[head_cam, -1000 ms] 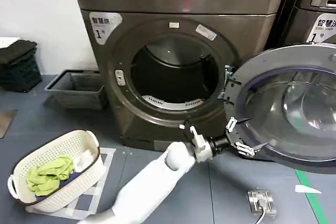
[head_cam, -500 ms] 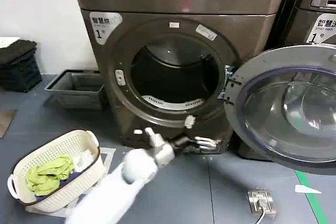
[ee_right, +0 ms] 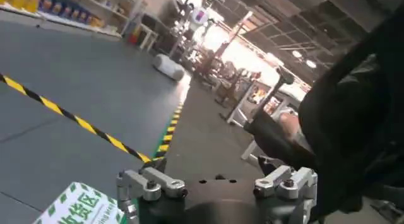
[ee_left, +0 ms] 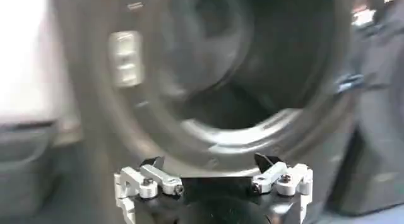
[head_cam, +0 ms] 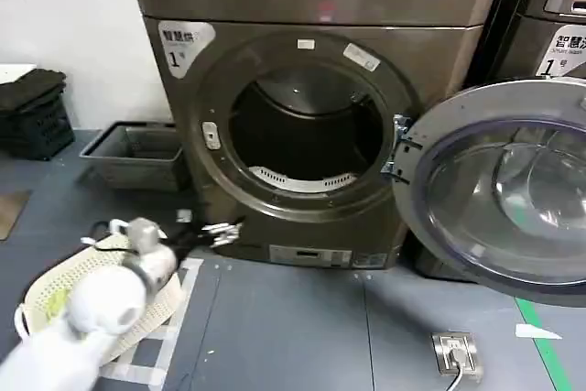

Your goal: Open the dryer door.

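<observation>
The dryer door (head_cam: 499, 199) stands swung wide to the right of the dryer, its grey inner face and clear bowl turned towards me. The round drum opening (head_cam: 305, 130) is uncovered and dark inside. My left gripper (head_cam: 222, 232) hangs low in front of the dryer's lower left corner, well clear of the door. In the left wrist view the left gripper (ee_left: 211, 162) is open with nothing between its fingers, facing the drum opening (ee_left: 252, 61). In the right wrist view my right gripper (ee_right: 211, 165) is open and empty, pointing away into the room.
A white laundry basket (head_cam: 46, 279) with green cloth sits on the floor at lower left, partly behind my left arm. A grey tray (head_cam: 137, 153) and a black crate (head_cam: 32, 116) stand left of the dryer. A darker second machine (head_cam: 549, 25) is behind the door. A floor socket (head_cam: 455, 352) lies lower right.
My left arm has swung left, from the lower edge of the open door across the dryer's front to near the basket. The door has stayed open in the same place.
</observation>
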Controlling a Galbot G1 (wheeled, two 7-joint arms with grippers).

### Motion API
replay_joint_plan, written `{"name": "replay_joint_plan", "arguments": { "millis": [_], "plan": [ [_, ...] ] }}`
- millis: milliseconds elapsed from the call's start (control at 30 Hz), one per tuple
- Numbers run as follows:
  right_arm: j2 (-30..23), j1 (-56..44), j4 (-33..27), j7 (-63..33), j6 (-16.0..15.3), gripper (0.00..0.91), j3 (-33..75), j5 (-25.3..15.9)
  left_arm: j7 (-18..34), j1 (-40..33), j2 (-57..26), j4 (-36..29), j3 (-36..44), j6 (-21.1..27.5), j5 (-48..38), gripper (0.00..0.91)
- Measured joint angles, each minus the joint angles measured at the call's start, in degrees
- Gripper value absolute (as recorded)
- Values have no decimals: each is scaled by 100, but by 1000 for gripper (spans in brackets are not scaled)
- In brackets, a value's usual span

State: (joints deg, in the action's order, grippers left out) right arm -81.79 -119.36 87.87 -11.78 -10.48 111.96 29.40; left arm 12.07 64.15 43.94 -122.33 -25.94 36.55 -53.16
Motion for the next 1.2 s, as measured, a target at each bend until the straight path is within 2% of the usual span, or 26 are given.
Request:
{"name": "replay_joint_plan", "arguments": {
  "millis": [67, 233, 500, 567, 900, 1200],
  "plan": [
    [-3, -1, 28, 8, -1, 907, 0, 37, 584, 102, -231, -104, -243, 291, -609, 907],
    [-3, 37, 52, 12, -61, 907, 1, 244, 1871, 519, -801, -249, -780, 568, -2049, 907],
    [-115, 51, 104, 69, -116, 907, 41, 445, 3482, 767, -1572, 42, -1108, 567, -4455, 907],
    [-143, 45, 73, 24, -4, 907, 39, 478, 3752, 795, -1632, 129, -1128, 567, -4888, 907],
    [-224, 36, -9, 56, 118, 907, 54, 492, 4356, 1105, -1911, 584, -1425, 563, -5917, 907],
    [-253, 61, -20, 59, 198, 907, 19, 508, 4477, 1197, -1907, 1220, -1758, 563, -6469, 907]
  ]
}}
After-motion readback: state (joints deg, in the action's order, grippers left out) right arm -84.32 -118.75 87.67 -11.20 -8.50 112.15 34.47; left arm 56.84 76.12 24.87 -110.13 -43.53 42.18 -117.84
